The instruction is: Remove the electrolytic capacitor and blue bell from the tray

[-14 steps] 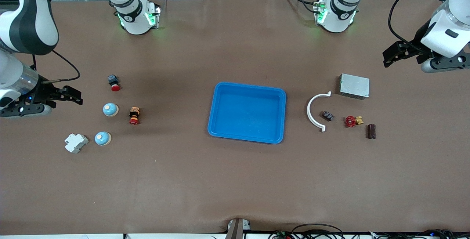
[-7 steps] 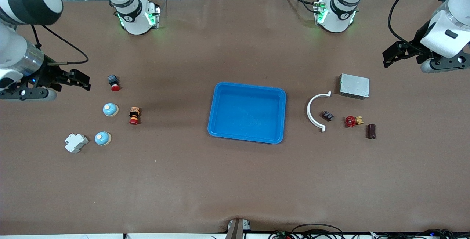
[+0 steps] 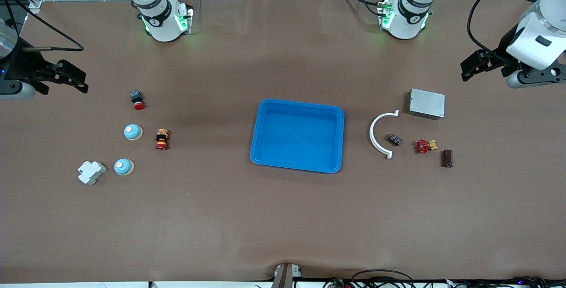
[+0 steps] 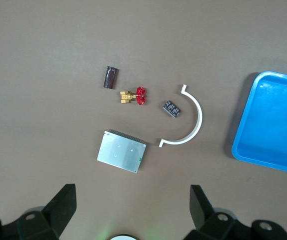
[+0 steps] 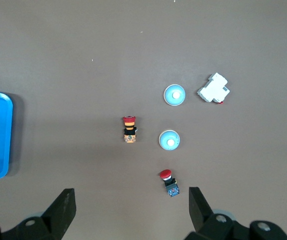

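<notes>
The capacitor (image 3: 447, 158), a dark brown cylinder, lies on the table toward the left arm's end; it also shows in the left wrist view (image 4: 111, 77). Two light-blue bells (image 3: 132, 132) (image 3: 124, 167) sit toward the right arm's end and show in the right wrist view (image 5: 169, 140) (image 5: 174, 95). A blue tray (image 3: 297, 135) lies empty in the middle. My left gripper (image 3: 475, 64) (image 4: 132, 210) is open and empty, up over bare table beside the silver box. My right gripper (image 3: 70, 78) (image 5: 131, 210) is open and empty, up over bare table at its end.
Near the capacitor lie a red valve (image 3: 423, 146), a small black part (image 3: 395, 139), a white curved piece (image 3: 371, 135) and a silver box (image 3: 426, 103). Near the bells are two red push buttons (image 3: 137, 99) (image 3: 162, 140) and a white breaker (image 3: 91, 172).
My right gripper has moved toward the robots' base edge of the table, away from the bells, and stays open. The left arm has not moved.
</notes>
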